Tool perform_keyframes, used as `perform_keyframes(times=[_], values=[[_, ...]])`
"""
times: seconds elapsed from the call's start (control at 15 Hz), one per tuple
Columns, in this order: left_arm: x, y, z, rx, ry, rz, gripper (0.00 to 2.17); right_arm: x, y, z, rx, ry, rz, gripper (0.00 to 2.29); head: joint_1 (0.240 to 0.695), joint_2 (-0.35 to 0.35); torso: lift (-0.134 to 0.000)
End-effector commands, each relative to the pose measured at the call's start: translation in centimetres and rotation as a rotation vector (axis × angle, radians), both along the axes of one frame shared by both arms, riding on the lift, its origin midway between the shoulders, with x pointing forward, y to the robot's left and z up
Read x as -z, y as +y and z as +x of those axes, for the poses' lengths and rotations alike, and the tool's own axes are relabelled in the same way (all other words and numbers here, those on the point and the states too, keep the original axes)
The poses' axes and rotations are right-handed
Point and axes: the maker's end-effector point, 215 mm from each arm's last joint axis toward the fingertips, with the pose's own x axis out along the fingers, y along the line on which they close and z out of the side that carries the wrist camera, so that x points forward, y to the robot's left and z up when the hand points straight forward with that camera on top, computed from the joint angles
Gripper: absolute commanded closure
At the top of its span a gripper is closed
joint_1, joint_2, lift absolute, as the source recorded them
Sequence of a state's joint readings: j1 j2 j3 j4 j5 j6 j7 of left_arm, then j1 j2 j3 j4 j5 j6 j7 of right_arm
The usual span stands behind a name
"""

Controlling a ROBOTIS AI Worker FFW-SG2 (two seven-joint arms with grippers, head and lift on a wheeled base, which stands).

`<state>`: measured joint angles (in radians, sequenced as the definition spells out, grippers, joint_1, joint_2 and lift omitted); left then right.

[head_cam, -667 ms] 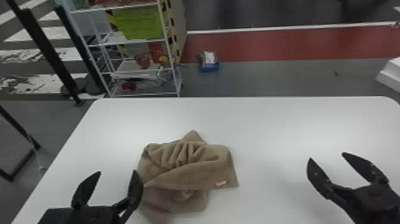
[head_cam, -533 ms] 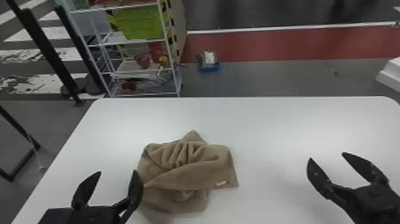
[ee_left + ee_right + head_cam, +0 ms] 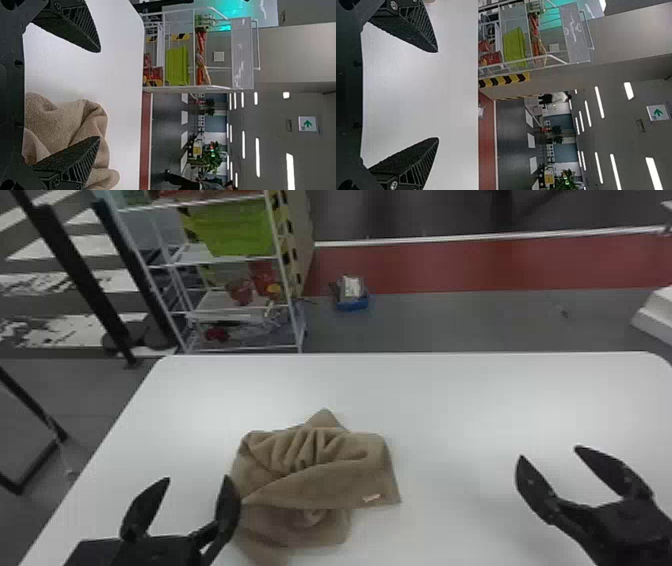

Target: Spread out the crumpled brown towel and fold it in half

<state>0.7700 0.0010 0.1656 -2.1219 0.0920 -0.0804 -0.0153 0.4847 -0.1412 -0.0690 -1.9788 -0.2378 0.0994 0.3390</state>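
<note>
We note the crumpled brown cloth towel [image 3: 320,475] bunched on the smooth white surface [image 3: 465,405], between our two grippers and much nearer the left one. Our black left gripper [image 3: 196,480] stands with its two flat fingers spread, one just beside the towel's edge. Our black right gripper [image 3: 549,452], likewise parted and empty, is well apart from the cloth; a small pale label [image 3: 371,498] marks the towel's corner on that gripper's side.
</note>
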Motion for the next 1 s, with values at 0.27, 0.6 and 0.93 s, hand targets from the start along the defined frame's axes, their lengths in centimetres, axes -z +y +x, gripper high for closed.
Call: perform_keyframes(times=[0.27,0.6,0.93], values=[[0.0,0.0,0.0,-0.002,-0.001,-0.002,0.11,-0.2,0.4,-0.1,-0.020,-0.011,-0.010,0.08,0.695,0.149,-0.124],[-0.3,0.0,0.1,-0.002,-0.006,-0.002,0.11,-1.6,4.1,-0.3,-0.141,-0.056,-0.106,0.09,0.695,0.170,-0.124],[-0.4,-0.1,0.1,-0.001,-0.006,-0.002,0.11,-1.6,9.3,-1.5,-0.338,-0.049,-0.198,0.09,0.695,0.237,-0.124]])
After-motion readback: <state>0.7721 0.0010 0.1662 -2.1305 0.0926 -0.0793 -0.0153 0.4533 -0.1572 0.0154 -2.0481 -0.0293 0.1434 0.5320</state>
